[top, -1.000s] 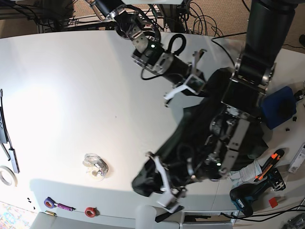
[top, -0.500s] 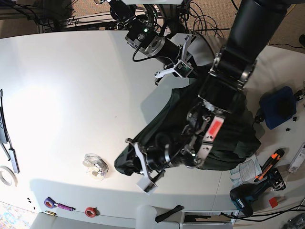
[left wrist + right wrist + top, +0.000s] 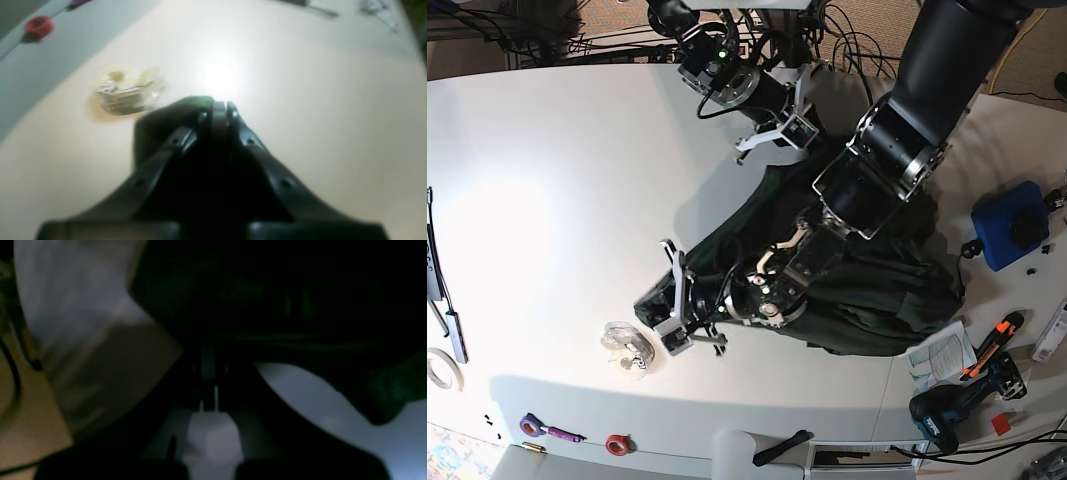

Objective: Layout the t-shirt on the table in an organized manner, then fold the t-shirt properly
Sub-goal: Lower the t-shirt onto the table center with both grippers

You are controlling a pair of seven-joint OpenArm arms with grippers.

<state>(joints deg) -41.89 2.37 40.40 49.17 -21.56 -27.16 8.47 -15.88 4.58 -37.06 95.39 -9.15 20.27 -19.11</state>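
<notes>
Spreading the dark green thin-fabric t-shirt [image 3: 877,280] across the white table [image 3: 547,180] needs both pinching tools, left [image 3: 670,312] and right [image 3: 772,135], drawing steadily in the same direction.

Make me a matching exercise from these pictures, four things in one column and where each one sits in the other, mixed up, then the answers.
Things:
1. dark green thin-fabric t-shirt
2. clear crumpled plastic wrapper
3. small red ring
4. blue block-shaped object

Places (base view):
A. right edge of the white table
B. near front edge, left of centre
C. just left of the left gripper
D. stretched between both grippers

Pairs: 1-D, 2-C, 3-B, 4-A
</notes>
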